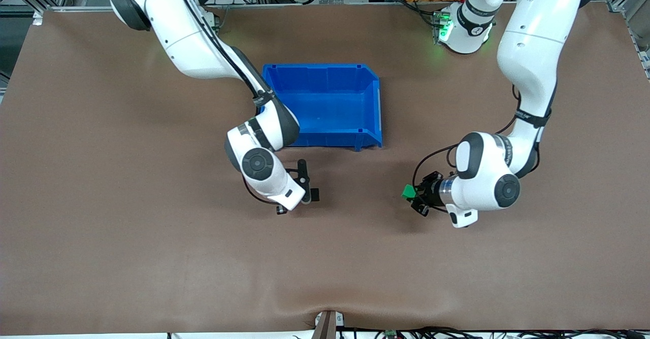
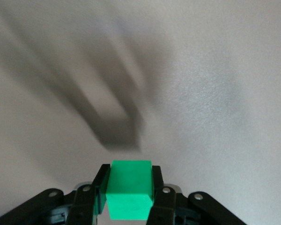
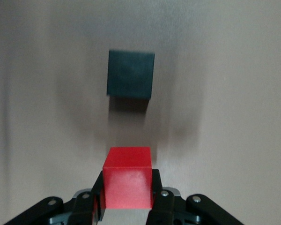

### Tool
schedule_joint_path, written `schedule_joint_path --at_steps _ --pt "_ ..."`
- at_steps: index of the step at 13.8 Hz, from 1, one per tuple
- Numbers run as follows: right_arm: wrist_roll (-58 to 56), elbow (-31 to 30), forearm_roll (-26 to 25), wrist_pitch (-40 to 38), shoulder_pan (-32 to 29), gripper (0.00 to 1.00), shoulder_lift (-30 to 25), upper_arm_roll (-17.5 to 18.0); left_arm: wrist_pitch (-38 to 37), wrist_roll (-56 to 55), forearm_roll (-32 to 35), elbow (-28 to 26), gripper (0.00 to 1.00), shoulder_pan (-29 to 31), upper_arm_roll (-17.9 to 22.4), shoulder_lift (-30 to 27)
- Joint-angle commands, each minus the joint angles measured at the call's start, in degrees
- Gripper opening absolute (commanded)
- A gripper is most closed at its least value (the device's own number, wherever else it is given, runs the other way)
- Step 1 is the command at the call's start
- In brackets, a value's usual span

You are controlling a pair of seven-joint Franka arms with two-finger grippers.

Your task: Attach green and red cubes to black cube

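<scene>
Black cube (image 1: 314, 195) sits flat on the table near mid-bench, just nearer the front edge than the bin, matte and plain. Red cube (image 3: 128, 177) is clamped in the right gripper (image 3: 127, 187), close beside the black one. Green cube (image 1: 408, 192) is pinched in the left gripper (image 2: 129, 194), well apart toward the left arm's end.

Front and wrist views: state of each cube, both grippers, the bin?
Small green cube: held in left gripper, off the table.
Small red cube: held in right gripper.
Matte black cube: lying free on the table, unattached.
Blue plastic bin: open, nothing visible inside.
</scene>
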Motion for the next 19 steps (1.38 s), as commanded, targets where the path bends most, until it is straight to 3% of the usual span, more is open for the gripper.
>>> schedule_joint_path --at_steps 1,6,11,12,13,14,19 --pt "3.2 4.3 -1.7 -0.8 1.5 0.00 3.0 -0.7 2.4 -2.3 -1.7 2.0 0.00 -1.4 0.3 2.2" --pt "5.1 6.0 -2.5 -0.8 2.9 0.00 4.4 -0.7 5.9 -10.9 -2.7 2.0 0.00 -4.8 0.2 2.8" --pt "7.6 6.1 -2.5 -0.8 3.9 0.00 4.7 -0.8 8.4 -16.3 -8.3 2.4 0.00 -7.7 0.2 2.9" --pt "8.2 6.1 -2.5 -0.8 4.2 0.13 4.7 -0.8 8.7 -17.4 -8.4 2.7 0.00 -8.2 0.2 3.4" --pt "8.6 6.1 -2.5 -0.8 4.2 0.37 4.7 -0.7 8.9 -18.2 -8.7 3.4 0.00 -9.0 0.2 3.7" --pt "8.7 6.1 -2.5 -0.7 4.2 0.99 4.8 -0.7 9.0 -19.0 -9.0 4.3 0.00 -10.0 0.2 4.4" --pt "8.8 5.4 -1.7 0.5 3.3 1.00 2.9 -0.7 10.6 -23.3 -9.2 7.3 0.00 -13.1 0.2 6.4"
